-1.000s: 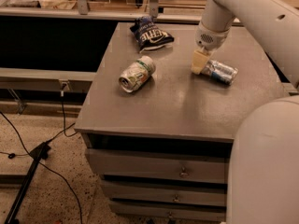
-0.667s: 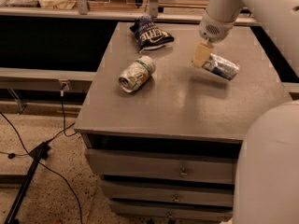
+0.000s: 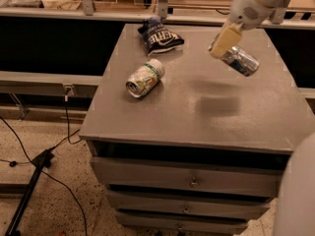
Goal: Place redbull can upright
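While the redbull can (image 3: 242, 61) is held tilted by the clenched gripper (image 3: 220, 47) above the desk (image 3: 197, 117) at two o'clock, a topple is risked; release before it is turned upright would cause rolling.

light: indoor, from overhead; moderate, warm-ish, fairly even.
table top (image 3: 162, 117): matte grey, faint broad sheen nr centre.
gripper (image 3: 221, 44): upper right, above table, clamped on tilted redbull can (image 3: 242, 61); both well lit, bright glints on can's metal.
shadow (image 3: 216, 105): soft-edged dark patch on top, below can & apart from it.
white-green can (image 3: 144, 77): thin shadow along near side.
drawers (image 3: 192, 181): dimmer; dark band under table lip.
robot body (image 3: 301, 195): lower right, close to cam, pale out-of-focus mass.
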Motion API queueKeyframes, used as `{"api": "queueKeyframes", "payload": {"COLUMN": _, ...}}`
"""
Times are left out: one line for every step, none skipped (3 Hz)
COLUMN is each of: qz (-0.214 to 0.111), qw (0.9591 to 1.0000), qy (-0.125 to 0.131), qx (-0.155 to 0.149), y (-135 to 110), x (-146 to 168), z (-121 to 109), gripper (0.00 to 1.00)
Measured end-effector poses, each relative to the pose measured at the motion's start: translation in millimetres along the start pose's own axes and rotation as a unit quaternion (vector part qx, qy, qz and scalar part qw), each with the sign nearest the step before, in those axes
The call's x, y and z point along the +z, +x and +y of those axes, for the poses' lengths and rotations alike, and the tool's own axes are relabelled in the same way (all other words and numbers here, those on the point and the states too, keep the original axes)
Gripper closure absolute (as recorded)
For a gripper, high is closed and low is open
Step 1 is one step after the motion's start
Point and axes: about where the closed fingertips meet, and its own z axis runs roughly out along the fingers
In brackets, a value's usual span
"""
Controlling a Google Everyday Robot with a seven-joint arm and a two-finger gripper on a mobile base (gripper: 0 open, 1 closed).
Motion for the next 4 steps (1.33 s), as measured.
{"api": "queueKeyframes", "payload": {"qz": -0.192, "qw": 0.9806, "qy": -0.028, "qx": 0.024, "y": 18.7, "x": -44.9, "z": 0.4, "gripper": 1.0}}
{"api": "queueKeyframes", "payload": {"qz": -0.324, "qw": 0.9438, "qy": -0.058, "qx": 0.027, "y": 12.3, "x": -85.3, "z": 14.4, "gripper": 1.0}}
{"api": "queueKeyframes", "payload": {"qz": -0.431, "qw": 0.8993, "qy": -0.072, "qx": 0.016, "y": 15.5, "x": -125.6, "z": 30.4, "gripper": 1.0}}
{"api": "queueKeyframes", "payload": {"qz": -0.488, "qw": 0.871, "qy": -0.057, "qx": -0.009, "y": 37.0, "x": -142.1, "z": 42.9, "gripper": 1.0}}
